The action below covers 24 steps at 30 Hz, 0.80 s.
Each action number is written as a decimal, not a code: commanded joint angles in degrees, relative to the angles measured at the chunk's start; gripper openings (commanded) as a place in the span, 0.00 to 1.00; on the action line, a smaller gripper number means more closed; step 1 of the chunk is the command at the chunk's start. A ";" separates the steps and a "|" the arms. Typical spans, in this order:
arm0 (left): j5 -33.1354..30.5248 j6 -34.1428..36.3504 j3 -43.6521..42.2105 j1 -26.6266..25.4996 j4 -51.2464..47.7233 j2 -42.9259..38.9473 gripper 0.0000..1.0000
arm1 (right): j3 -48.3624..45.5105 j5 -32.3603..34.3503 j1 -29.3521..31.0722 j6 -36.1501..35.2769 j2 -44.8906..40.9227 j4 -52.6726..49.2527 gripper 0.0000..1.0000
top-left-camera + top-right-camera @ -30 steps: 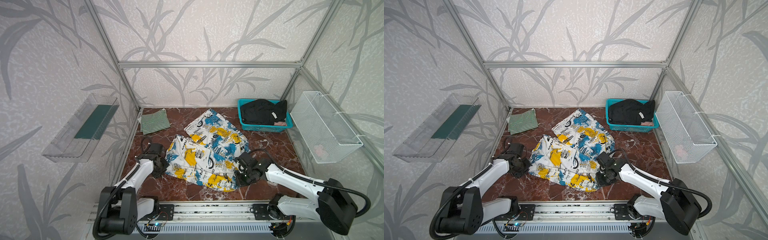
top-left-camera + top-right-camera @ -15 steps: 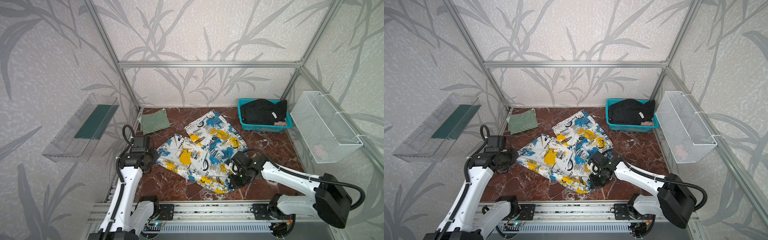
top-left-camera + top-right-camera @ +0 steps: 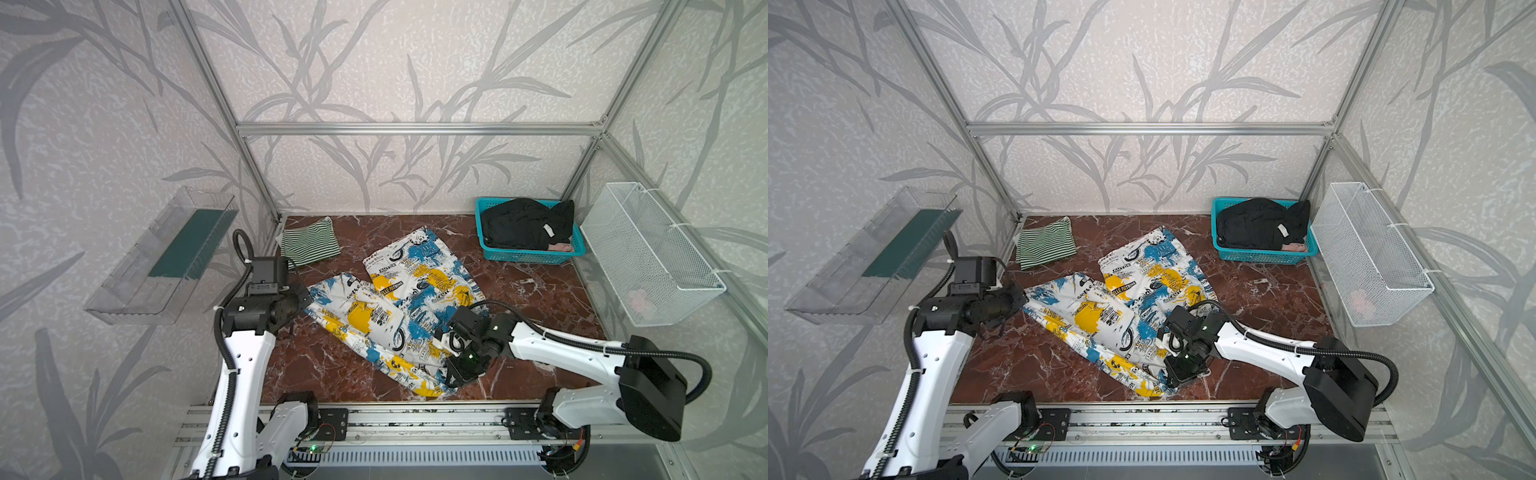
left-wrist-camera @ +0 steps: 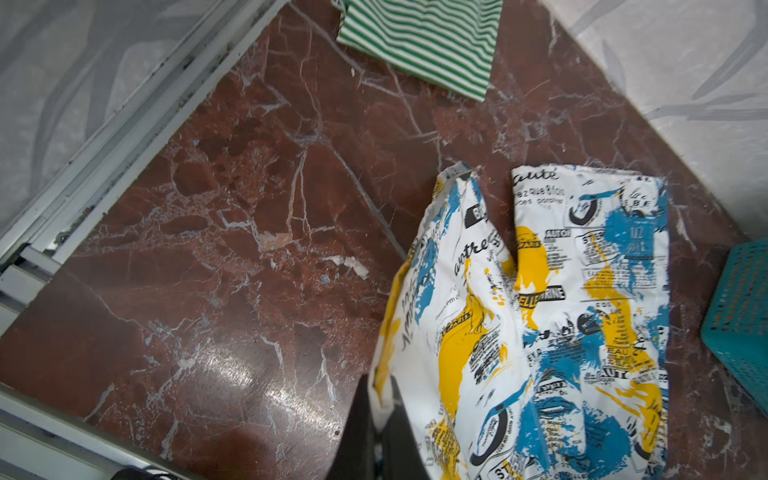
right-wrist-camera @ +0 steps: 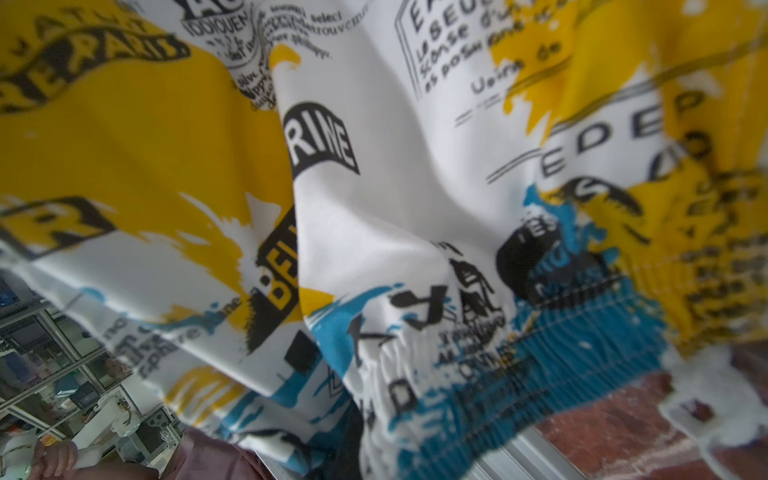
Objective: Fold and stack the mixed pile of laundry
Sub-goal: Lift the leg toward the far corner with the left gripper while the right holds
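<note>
The white garment with blue, yellow and black print [image 3: 399, 307] [image 3: 1121, 311] lies spread mid-table, stretched between both grippers. My left gripper [image 3: 305, 297] [image 4: 380, 411] is shut on its left edge, raised off the marble. My right gripper [image 3: 451, 380] [image 5: 357, 419] is shut on its elastic waistband near the front edge; cloth fills the right wrist view. A folded green-and-white striped garment [image 3: 308, 246] [image 4: 419, 37] lies at the back left. A black garment [image 3: 523, 226] and a small pinkish one [image 3: 561, 247] sit in the teal basket [image 3: 528, 257].
A white wire mesh basket [image 3: 648, 253] hangs on the right wall with something pinkish inside. A clear plastic shelf [image 3: 162, 257] juts from the left wall. Aluminium frame rails border the marble table [image 3: 332, 365] at front and sides.
The left gripper rose and drew the printed garment's edge leftward. The right gripper pulled the waistband toward the front left. The garment's front edge went from slack to stretched out.
</note>
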 commanded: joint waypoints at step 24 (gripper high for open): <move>12.72 6.80 56.06 -15.53 9.85 51.65 0.00 | -4.34 -4.68 -10.10 11.05 -17.34 2.65 0.00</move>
